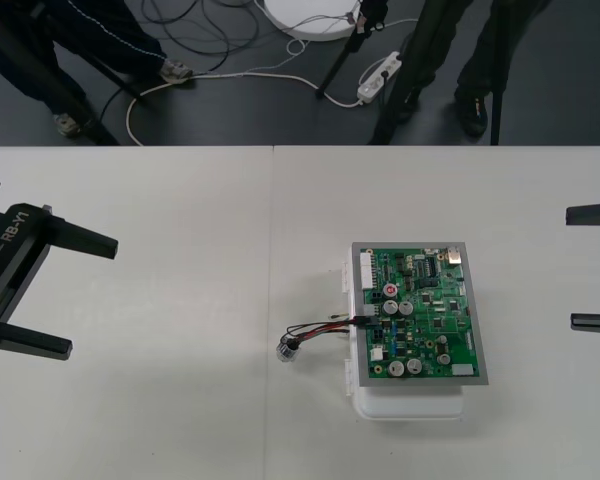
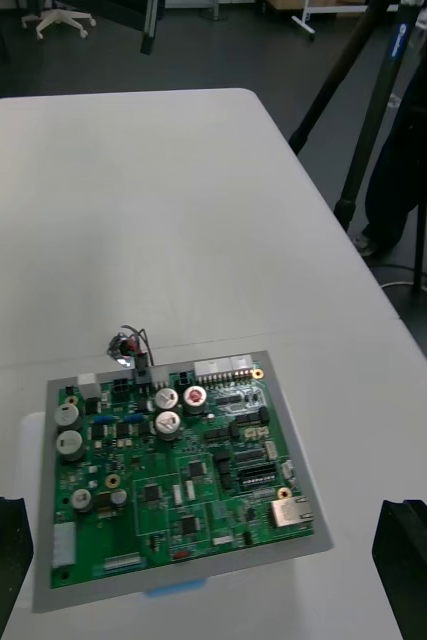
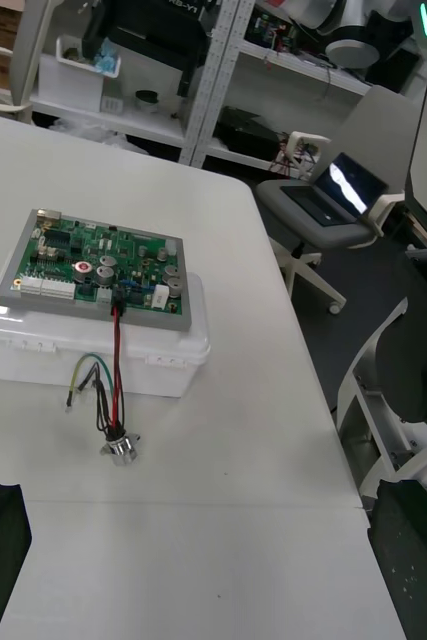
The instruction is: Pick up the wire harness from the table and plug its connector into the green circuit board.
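Harness (image 1: 325, 328) is lying stretched between the green circuit board (image 1: 420, 315) and the table (image 1: 180, 420), well apart from both my grippers. From above, its black plug (image 1: 365, 322) is sitting at the board's left edge and seems to be seated in it. The left wrist view is adding the wires (image 3: 116, 370) dropping down the wall of the white base (image 3: 33, 350) to the metal socket (image 3: 119, 450) on the table. Its long axis is running from the board toward my left side, socket end pointing at my left gripper (image 1: 92, 297), whose fingers are standing wide apart. My right gripper (image 1: 570, 268) is waiting at the right edge, fingers apart too.
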### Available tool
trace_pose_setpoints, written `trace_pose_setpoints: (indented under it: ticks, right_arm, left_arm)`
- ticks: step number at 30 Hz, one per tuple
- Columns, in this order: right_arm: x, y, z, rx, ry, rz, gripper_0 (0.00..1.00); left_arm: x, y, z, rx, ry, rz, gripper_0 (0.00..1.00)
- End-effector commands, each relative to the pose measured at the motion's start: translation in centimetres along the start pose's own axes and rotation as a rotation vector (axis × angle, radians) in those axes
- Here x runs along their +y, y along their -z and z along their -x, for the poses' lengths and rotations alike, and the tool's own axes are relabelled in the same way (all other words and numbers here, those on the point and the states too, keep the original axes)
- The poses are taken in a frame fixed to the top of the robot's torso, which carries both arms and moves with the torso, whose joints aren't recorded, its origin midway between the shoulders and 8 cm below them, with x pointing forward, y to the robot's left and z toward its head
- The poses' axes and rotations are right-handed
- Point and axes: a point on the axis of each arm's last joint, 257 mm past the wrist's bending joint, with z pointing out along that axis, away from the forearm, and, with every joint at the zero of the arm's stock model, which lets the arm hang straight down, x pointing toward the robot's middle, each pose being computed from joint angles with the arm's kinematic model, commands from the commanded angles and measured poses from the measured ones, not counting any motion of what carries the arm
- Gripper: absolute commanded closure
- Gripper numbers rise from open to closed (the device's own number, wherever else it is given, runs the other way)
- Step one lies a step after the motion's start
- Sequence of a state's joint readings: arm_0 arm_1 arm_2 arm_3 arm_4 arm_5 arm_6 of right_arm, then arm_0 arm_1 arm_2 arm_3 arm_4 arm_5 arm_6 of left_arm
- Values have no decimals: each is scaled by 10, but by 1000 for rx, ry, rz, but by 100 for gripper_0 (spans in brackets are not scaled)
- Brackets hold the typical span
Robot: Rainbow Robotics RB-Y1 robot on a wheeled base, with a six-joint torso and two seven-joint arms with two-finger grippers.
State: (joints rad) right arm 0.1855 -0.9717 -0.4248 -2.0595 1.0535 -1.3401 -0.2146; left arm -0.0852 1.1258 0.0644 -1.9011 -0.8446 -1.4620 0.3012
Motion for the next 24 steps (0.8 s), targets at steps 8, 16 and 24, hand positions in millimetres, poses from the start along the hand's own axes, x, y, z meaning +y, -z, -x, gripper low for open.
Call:
trace_pose_setpoints:
  ticks: [8, 16, 24]
  right_arm:
    - [18, 2, 0, 42, -98, 76, 0]
    - [29, 4, -1, 51, -83, 123, 0]
    - [41, 5, -5, 65, -70, 169, 0]
  left_arm:
    - [29, 13, -7, 62, 41, 135, 0]
    - [37, 13, -11, 74, 4, 167, 0]
    - [46, 14, -16, 90, -86, 198, 0]
